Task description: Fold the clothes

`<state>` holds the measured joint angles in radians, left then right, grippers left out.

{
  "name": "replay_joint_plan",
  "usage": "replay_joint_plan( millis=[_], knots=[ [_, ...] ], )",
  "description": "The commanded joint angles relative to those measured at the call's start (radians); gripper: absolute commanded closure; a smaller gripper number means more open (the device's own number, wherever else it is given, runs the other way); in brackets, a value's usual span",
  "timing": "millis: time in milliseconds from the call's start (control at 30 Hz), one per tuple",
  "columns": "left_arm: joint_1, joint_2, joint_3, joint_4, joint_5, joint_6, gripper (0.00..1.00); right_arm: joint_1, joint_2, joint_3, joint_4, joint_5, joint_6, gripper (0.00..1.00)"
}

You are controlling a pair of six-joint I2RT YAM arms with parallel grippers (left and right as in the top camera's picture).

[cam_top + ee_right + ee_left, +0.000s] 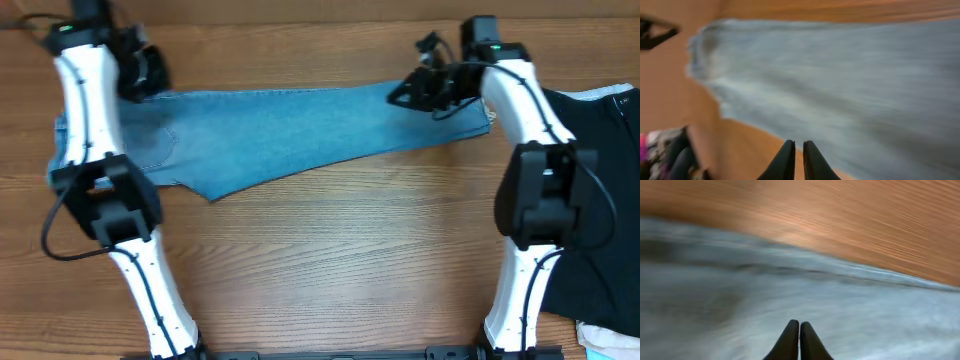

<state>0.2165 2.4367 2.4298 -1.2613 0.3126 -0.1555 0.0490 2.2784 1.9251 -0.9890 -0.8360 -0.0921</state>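
Observation:
The clothes, light blue jeans (290, 130), lie flat across the far half of the wooden table (330, 260), waist to the left, leg ends to the right. My left gripper (158, 78) hovers over the waist end. In the left wrist view its fingertips (799, 323) are pressed together, shut, above blurred denim (790, 280) with no cloth seen between them. My right gripper (395, 97) is over the leg end. The right wrist view shows it (798, 144) shut to a thin slit, nothing in it, at the near edge of the jeans (840, 80).
A large black garment (612, 180) lies at the right edge of the table, beside the right arm. A small white cloth (605, 345) shows at the bottom right corner. Both wrist views are motion-blurred.

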Motion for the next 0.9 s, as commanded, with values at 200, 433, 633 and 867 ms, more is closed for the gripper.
replay_joint_plan(
  millis=[200,433,633,867],
  knots=[
    [-0.225,0.108,-0.023,0.060,0.056,0.028,0.96,0.304,0.002,0.016,0.203,0.041,0.303,0.94],
    [-0.232,0.206,-0.025,0.039,0.130,0.044,0.96,0.386,0.108,-0.034,0.417,0.163,0.416,0.95],
    [-0.237,0.258,-0.026,0.040,0.125,0.045,0.96,0.386,0.208,-0.061,0.441,0.166,0.434,0.96],
    [-0.217,0.287,-0.026,0.132,0.095,0.048,0.96,0.382,0.247,-0.061,0.116,0.195,0.433,0.96]
  ],
)
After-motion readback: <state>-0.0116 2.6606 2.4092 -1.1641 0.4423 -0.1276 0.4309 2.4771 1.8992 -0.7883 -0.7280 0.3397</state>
